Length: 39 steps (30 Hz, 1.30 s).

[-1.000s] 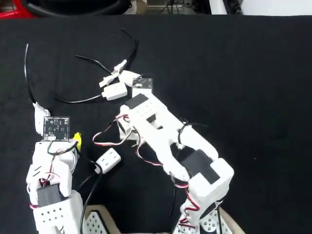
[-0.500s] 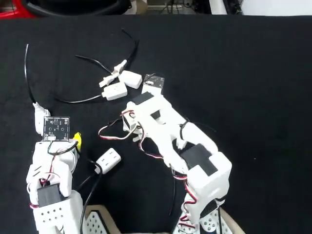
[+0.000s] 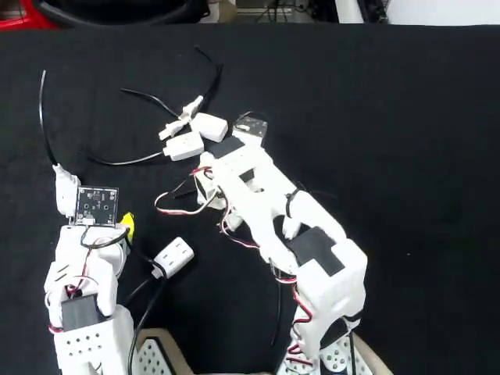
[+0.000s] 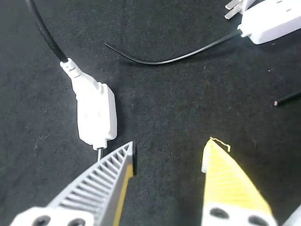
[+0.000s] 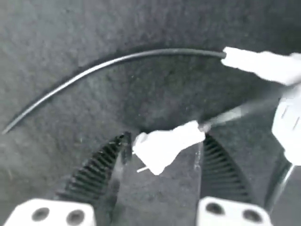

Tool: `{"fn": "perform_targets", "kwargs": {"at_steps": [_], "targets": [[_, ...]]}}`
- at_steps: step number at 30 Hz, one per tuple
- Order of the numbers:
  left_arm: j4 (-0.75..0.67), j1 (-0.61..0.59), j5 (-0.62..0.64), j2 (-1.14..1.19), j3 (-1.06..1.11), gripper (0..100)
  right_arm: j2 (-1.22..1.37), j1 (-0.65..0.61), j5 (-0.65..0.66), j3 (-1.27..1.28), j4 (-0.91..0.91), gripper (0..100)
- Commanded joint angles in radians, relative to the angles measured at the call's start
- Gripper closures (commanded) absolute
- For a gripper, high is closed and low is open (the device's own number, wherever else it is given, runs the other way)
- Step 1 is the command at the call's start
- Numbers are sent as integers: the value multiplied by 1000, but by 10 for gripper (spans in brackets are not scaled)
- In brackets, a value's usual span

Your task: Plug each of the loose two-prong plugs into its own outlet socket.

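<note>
White two-prong plug (image 5: 169, 143) between dark ribbed right jaws; white connector (image 4: 96, 113) ahead of yellow-grey left jaws; black cord (image 4: 164, 61), black tabletop (image 4: 188, 108).

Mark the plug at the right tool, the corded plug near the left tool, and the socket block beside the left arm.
two-prong plug (image 5: 167, 143), right wrist view, middle of its white body
corded plug (image 4: 96, 113), left wrist view, middle of its body
socket block (image 3: 173, 256), high view, its slotted face
</note>
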Motion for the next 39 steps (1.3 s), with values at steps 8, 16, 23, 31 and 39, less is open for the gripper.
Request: {"fn": "perform_targets", "kwargs": {"at_steps": [8, 16, 23, 31, 39], "targets": [[-23, 13, -11, -2, 19, 764, 2, 71, -63, 35, -132, 809], [-23, 13, -11, -2, 19, 764, -2, 71, -38, 27, -135, 949], [-23, 13, -11, -2, 21, 764, -4, 69, 44, -47, -17, 988], [-21, 13, -11, -2, 21, 764, 62, 68, 462, -217, 210, 987], [-21, 13, -11, -2, 21, 764, 254, 58, 979, -346, 236, 984]]}}
